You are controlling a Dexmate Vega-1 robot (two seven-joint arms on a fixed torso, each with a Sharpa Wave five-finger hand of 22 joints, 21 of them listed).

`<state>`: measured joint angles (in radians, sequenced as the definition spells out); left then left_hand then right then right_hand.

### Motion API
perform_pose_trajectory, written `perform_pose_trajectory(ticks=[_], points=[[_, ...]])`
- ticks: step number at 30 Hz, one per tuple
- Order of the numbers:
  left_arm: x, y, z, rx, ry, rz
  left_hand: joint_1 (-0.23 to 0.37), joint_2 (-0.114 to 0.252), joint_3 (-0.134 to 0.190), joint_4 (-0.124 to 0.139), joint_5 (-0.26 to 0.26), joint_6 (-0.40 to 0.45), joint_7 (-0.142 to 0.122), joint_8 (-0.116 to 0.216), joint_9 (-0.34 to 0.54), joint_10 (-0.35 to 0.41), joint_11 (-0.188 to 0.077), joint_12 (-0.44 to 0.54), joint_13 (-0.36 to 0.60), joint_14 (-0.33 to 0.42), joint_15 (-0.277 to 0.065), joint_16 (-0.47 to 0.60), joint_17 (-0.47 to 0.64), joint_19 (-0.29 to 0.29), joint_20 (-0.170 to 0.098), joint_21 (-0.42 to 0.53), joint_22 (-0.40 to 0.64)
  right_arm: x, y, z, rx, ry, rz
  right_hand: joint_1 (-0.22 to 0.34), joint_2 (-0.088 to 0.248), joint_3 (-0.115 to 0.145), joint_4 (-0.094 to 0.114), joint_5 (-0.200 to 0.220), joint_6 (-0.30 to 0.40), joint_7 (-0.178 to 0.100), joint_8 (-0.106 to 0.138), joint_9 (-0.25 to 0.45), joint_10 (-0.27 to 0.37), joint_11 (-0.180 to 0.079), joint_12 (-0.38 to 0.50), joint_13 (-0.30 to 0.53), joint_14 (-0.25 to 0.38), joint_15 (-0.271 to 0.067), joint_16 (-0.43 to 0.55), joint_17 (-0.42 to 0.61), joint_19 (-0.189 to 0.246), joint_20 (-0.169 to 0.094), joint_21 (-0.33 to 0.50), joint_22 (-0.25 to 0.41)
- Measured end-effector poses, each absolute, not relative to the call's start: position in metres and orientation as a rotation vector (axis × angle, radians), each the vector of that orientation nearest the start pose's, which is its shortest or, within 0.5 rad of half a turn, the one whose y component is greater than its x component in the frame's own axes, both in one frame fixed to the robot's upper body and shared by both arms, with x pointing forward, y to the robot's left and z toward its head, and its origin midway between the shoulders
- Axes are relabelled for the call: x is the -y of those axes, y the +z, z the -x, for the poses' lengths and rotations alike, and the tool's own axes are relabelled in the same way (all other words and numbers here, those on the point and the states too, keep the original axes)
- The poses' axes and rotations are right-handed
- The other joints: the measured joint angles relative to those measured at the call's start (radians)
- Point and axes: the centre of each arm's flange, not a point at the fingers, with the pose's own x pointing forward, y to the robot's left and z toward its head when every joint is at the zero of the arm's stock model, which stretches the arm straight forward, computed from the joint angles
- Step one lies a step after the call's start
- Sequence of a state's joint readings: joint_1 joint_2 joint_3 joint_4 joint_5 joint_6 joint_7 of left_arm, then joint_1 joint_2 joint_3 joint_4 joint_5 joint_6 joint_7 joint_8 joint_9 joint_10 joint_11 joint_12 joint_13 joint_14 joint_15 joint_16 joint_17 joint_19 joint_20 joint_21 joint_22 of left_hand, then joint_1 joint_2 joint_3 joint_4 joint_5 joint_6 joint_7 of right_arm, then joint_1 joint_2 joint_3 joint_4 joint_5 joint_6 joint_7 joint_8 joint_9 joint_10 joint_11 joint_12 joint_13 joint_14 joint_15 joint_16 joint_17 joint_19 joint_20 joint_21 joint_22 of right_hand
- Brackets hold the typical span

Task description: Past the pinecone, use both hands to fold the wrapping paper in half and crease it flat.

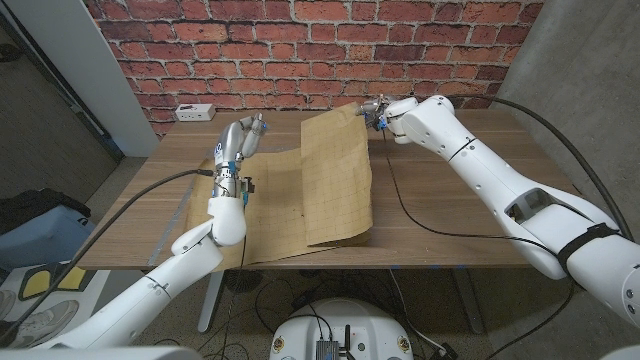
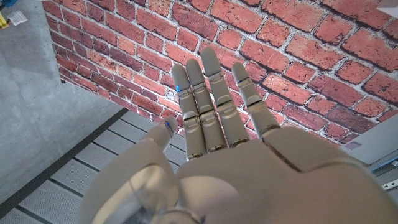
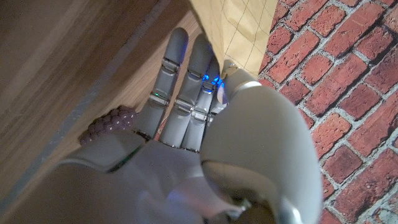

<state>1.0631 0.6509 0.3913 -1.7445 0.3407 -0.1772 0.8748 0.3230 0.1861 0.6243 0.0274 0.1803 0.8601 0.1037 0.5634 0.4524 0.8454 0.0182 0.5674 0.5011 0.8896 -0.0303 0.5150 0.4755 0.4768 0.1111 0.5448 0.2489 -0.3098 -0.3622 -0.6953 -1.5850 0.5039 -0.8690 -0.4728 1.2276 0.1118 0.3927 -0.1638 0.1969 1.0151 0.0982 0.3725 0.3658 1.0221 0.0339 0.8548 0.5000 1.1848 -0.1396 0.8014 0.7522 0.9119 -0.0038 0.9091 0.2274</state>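
The fold is only part way done. The right hand (image 1: 385, 112) pinches the far right corner of the wrapping paper (image 1: 335, 180) and holds that corner up off the table (image 1: 470, 215), close to the brick wall (image 1: 300, 40). In the right wrist view the paper's edge (image 3: 239, 31) sits between the thumb and the fingers (image 3: 186, 81), so this hand is holding it. A pinecone (image 3: 109, 124) shows beside that hand on the wood.

The left hand (image 1: 240, 140) is lifted above the paper's left part with its fingers (image 2: 214, 99) only partly open — it holds nothing.

The paper lies in the middle of the table. Its long side runs from left to right, and the right half stands up in a soft bend while the left half lies down flat. The lifted edge points toward the wall.

My guess for the next move: the right hand should carry its corner over to the left, so edge meets edge. The left hand should hold the flat half down so the sheet does not slide — then both hands can press along the bend to make the crease.
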Motion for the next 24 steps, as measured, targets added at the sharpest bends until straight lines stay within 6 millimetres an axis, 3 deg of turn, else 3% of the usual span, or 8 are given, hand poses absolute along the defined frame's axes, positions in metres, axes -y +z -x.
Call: perform_pose_trajectory(ticks=[7,9,10,14,16,17,19,24], points=[[-0.267,-0.002,-0.506,1.204,0.467,-0.566,0.005,-0.005,0.004,0.004,0.000,-0.014,0.003,0.007,0.013,-0.011,0.000,0.000,0.014,0.000,0.000,0.000,0.000,-0.006,0.005,0.000,0.000,0.076,0.148,-0.623,0.216,-0.082,0.622,-0.018,-0.004,0.008,0.008,0.007,0.014,0.003,-0.014,-0.007,0.000,0.000,0.000,-0.012,0.091,-0.040,-0.007,-0.016,0.048,-0.034,0.046,-0.007],[-0.271,-0.002,-0.505,1.204,0.474,-0.566,0.005,-0.005,0.004,0.004,0.000,-0.019,0.002,0.007,0.014,-0.011,0.000,0.000,0.018,0.000,0.000,0.000,0.000,-0.013,0.001,0.000,0.000,0.081,0.147,-0.624,0.206,-0.111,0.640,-0.024,-0.005,0.015,0.009,0.007,0.014,0.003,-0.014,-0.007,0.000,-0.001,0.000,-0.017,0.113,-0.044,-0.007,-0.020,0.063,-0.041,0.059,-0.009],[-0.269,-0.001,-0.501,1.231,0.456,-0.552,0.005,-0.006,0.004,0.004,0.000,-0.019,0.002,0.007,0.017,-0.011,0.000,0.005,0.020,0.000,0.000,0.000,0.000,-0.013,0.001,0.000,0.000,0.065,0.148,-0.619,0.219,-0.104,0.673,-0.026,-0.003,0.016,0.008,0.007,0.014,0.004,-0.017,-0.007,-0.004,-0.004,0.000,-0.018,0.118,-0.047,-0.007,-0.022,0.070,-0.045,0.064,-0.009],[-0.273,0.002,-0.494,1.274,0.439,-0.533,0.001,-0.009,0.008,0.008,0.000,-0.028,0.000,0.007,0.023,-0.023,-0.002,0.005,0.028,0.000,0.000,0.000,0.000,-0.024,0.005,0.000,0.000,0.043,0.147,-0.612,0.224,-0.135,0.764,-0.038,-0.002,0.016,0.008,0.014,0.014,0.004,-0.022,-0.007,-0.009,-0.009,0.000,-0.027,0.136,-0.050,-0.015,-0.030,0.075,-0.050,0.075,-0.014],[-0.275,0.001,-0.494,1.275,0.442,-0.532,0.001,-0.009,0.008,0.008,0.000,-0.030,0.002,0.009,0.026,-0.023,-0.002,0.005,0.030,-0.005,-0.005,-0.003,0.000,-0.025,0.003,0.000,0.005,0.044,0.147,-0.612,0.218,-0.157,0.784,-0.038,-0.002,0.016,0.008,0.015,0.014,0.004,-0.022,-0.007,-0.009,-0.009,0.000,-0.027,0.136,-0.050,-0.017,-0.030,0.075,-0.050,0.078,-0.014],[-0.274,0.002,-0.491,1.295,0.424,-0.523,0.001,-0.009,0.008,0.008,0.000,-0.030,0.002,0.014,0.028,-0.023,-0.002,0.005,0.032,-0.006,-0.005,-0.005,0.000,-0.025,0.003,0.000,0.005,0.029,0.146,-0.608,0.226,-0.156,0.819,-0.038,-0.002,0.018,0.010,0.015,0.015,0.003,-0.022,-0.007,-0.009,-0.009,0.000,-0.030,0.136,-0.050,-0.022,-0.029,0.075,-0.050,0.080,-0.014],[-0.278,0.002,-0.492,1.292,0.433,-0.523,-0.002,-0.012,0.008,0.008,0.000,-0.033,-0.001,0.014,0.028,-0.028,-0.002,0.005,0.035,-0.011,0.000,-0.005,-0.002,-0.028,0.006,0.001,0.005,0.033,0.146,-0.608,0.217,-0.184,0.837,-0.041,-0.006,0.021,0.012,0.015,0.023,0.002,-0.025,-0.007,-0.009,-0.009,0.000,-0.034,0.136,-0.050,-0.022,-0.027,0.075,-0.050,0.085,-0.014],[-0.280,0.003,-0.486,1.342,0.389,-0.493,-0.006,-0.016,0.009,0.009,0.000,-0.081,-0.007,0.007,0.032,-0.043,-0.003,0.005,0.046,-0.011,0.000,-0.009,-0.003,-0.033,0.006,0.008,0.005,0.001,0.146,-0.600,0.219,-0.213,0.940,-0.044,-0.004,0.023,0.010,0.015,0.023,0.002,-0.026,-0.007,-0.009,-0.009,0.000,-0.040,0.141,-0.055,-0.022,-0.025,0.080,-0.055,0.090,-0.018]])
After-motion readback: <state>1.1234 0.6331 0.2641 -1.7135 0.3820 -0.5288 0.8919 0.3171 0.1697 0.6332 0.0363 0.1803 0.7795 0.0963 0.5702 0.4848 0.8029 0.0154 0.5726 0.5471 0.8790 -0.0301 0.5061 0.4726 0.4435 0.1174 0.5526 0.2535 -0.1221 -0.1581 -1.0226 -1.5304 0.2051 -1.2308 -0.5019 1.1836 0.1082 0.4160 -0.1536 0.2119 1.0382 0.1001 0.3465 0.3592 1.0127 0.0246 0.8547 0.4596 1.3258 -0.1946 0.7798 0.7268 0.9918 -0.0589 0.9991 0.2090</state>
